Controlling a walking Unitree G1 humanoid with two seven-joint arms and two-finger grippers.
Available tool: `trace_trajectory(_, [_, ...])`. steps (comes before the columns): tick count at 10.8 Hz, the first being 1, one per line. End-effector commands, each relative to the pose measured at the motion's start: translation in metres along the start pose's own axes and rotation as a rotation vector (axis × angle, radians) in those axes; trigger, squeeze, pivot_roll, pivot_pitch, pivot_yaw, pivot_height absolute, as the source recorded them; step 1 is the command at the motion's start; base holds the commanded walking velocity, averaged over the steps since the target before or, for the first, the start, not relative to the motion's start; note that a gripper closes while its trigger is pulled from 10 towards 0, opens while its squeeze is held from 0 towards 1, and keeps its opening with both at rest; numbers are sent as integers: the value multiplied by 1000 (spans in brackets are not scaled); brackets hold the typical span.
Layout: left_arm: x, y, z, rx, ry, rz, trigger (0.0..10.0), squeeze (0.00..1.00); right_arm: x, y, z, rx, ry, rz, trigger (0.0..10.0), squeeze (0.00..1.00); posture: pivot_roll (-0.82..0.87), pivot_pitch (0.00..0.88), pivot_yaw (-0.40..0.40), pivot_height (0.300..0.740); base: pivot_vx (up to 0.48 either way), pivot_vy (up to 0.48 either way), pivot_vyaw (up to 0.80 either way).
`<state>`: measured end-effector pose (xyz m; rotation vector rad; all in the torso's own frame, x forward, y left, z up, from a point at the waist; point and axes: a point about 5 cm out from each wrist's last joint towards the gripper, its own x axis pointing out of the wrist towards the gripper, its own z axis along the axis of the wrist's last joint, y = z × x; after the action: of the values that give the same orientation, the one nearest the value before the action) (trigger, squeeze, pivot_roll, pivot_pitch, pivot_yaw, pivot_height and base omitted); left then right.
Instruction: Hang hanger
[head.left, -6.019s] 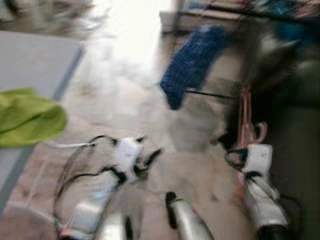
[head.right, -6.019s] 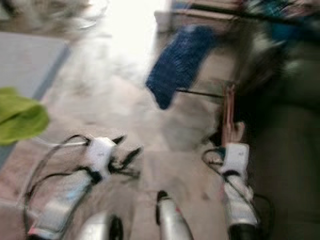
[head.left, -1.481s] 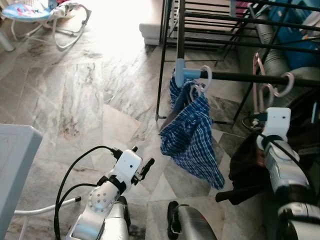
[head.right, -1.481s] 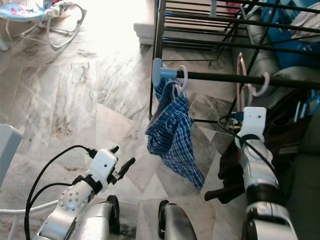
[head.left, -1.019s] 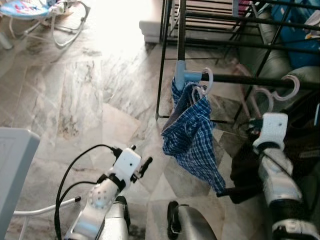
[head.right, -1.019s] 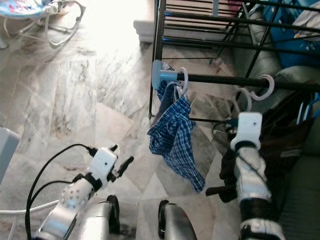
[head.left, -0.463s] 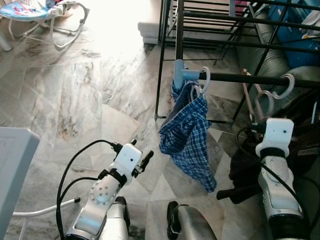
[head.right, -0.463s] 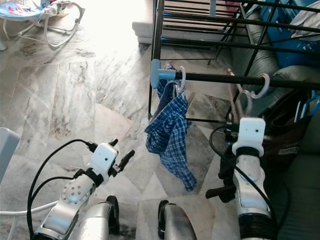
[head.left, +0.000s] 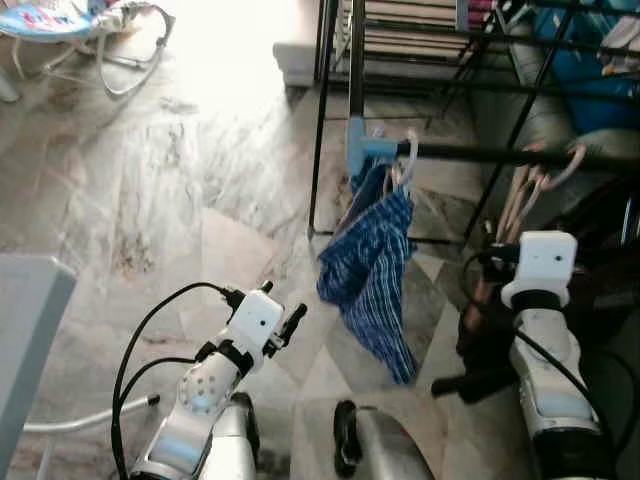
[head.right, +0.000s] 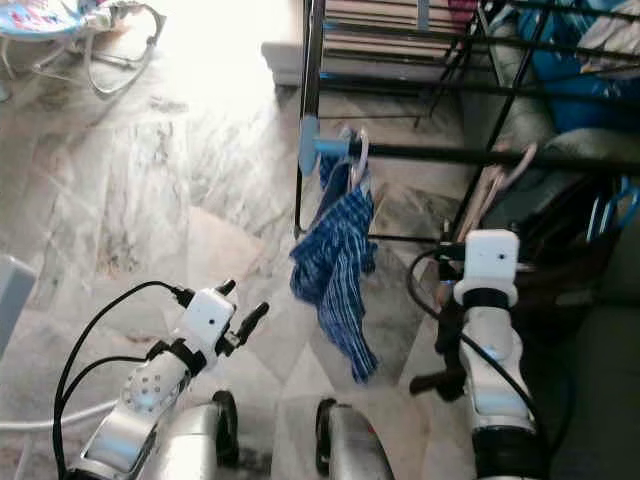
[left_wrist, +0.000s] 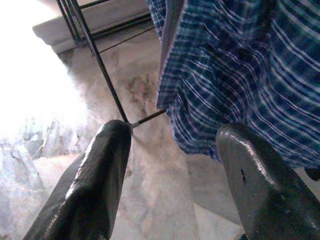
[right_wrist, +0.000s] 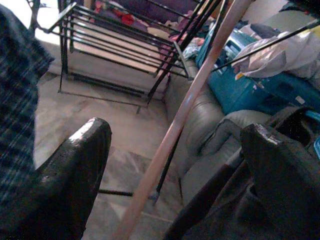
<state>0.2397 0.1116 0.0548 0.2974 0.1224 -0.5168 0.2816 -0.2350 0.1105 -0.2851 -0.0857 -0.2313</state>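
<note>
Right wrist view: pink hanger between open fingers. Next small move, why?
Probably draw the right pincer back off the pink hanger: its fingers stand open around the bar, and the hook looks, though blurred, already over the black rail.

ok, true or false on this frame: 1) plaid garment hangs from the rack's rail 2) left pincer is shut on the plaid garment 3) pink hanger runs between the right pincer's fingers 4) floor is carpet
1) True. The blue plaid garment hangs from the black rail, near its blue end clip.
2) False. The left pincer is open and holds nothing; the left wrist view shows its fingers wide apart, with the garment beyond them.
3) True. In the right wrist view the pink hanger crosses the gap of the right pincer, whose fingers stand wide apart, not closed on it.
4) False. The floor is veined, marble-like tile.
</note>
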Motion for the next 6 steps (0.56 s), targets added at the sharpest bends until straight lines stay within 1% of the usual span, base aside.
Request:
trace_trajectory(1, [-5,-2,-7,-3,29,4,10000,0,-5,-1,-3,-7,14,4,10000,1000,2,219,-48,740,-326,0,0])
trace_trajectory(4, [-4,-2,-6,0,24,3,10000,0,-1,-1,-1,-11,12,3,10000,996,1,219,-50,740,-326,0,0])
trace_trajectory(6, [-4,-2,-5,3,22,4,10000,0,-1,0,0,-11,6,12,10000,247,1,219,-50,740,-294,0,0])
